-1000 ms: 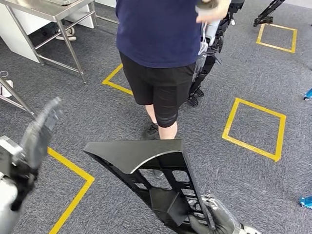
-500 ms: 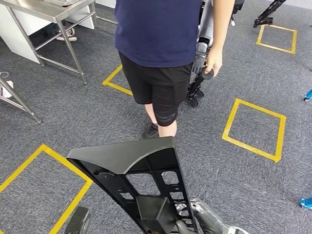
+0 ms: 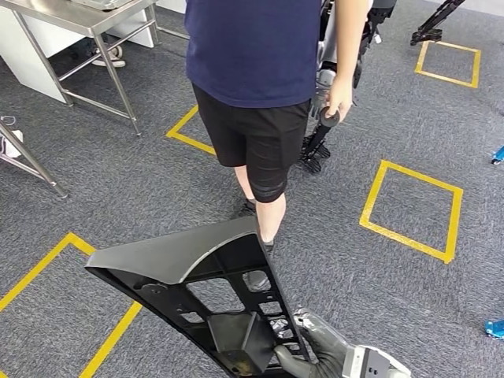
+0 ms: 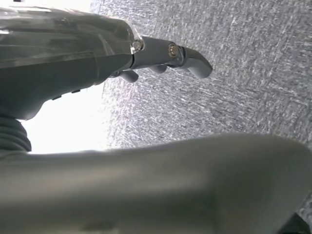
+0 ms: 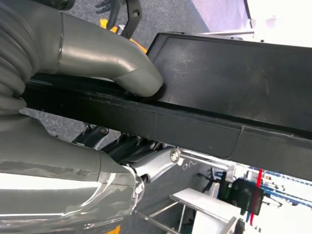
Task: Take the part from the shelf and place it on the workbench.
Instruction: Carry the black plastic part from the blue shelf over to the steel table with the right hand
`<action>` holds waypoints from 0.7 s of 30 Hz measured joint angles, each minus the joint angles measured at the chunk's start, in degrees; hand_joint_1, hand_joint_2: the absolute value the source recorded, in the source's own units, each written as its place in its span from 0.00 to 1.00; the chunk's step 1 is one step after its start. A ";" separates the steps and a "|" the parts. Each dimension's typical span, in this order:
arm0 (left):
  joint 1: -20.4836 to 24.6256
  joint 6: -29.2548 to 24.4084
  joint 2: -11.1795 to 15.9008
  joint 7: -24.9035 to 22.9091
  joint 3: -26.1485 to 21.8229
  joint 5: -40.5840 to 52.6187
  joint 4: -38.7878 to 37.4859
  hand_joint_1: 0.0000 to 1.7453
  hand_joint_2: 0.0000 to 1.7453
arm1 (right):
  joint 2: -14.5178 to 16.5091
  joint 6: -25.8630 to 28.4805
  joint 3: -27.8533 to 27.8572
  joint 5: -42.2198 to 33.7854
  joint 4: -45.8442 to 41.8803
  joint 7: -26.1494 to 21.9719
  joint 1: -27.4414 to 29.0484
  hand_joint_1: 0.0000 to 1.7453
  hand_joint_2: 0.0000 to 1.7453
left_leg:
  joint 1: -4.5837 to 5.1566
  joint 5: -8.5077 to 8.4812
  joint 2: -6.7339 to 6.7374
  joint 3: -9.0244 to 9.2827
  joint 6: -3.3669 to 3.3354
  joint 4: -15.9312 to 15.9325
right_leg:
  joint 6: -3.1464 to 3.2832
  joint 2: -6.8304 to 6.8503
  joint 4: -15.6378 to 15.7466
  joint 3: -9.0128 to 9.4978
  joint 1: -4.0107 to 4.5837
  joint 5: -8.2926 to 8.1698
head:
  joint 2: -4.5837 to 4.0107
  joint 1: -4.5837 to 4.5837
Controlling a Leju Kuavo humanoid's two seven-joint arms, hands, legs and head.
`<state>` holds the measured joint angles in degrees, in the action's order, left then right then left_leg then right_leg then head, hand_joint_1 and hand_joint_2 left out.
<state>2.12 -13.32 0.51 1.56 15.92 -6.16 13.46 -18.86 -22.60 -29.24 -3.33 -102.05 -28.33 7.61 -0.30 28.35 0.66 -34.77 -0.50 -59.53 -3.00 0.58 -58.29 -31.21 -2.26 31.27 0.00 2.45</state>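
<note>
The right hand [image 3: 315, 354] grips the black part [image 3: 196, 291], which has swung left. The left hand [image 4: 173, 53], now hanging low, holds nothing, fingers apart. The robot seems to be standing still while holding it.

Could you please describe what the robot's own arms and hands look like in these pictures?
The right robot hand has dark grey fingers and a light silver wrist section with bolts. Close up, it shows a grey ribbed cover and a thick smooth grey thumb. The left robot hand is glossy grey with small metal screws.
</note>
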 joint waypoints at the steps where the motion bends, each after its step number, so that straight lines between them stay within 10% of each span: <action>1: 0.08 0.26 -0.01 -0.33 -0.03 -0.01 -0.23 0.00 1.00 | 0.11 -0.04 -0.06 0.09 0.24 -0.17 -0.22 1.00 1.00 | 0.00 0.00 0.00 0.00 0.00 0.00 | 0.00 0.01 0.00 0.01 0.00 0.00 | 0.00 0.00; 21: 0.60 1.52 -0.03 0.67 -0.93 -0.15 -1.26 0.00 1.00 | 1.38 1.36 -0.84 0.94 0.91 -2.49 0.86 1.00 1.00 | 0.15 0.07 -0.06 0.00 -0.10 -0.13 | -0.05 0.11 0.11 0.06 -0.09 -0.06 | 0.01 0.00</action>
<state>2.71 -11.80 0.48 2.24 14.99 -6.32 12.20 -17.48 -21.24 -30.09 -2.39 -101.14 -30.82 8.47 -0.15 28.42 0.60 -34.76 -0.59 -59.66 -3.06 0.69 -58.19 -31.15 -2.35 31.21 0.01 2.45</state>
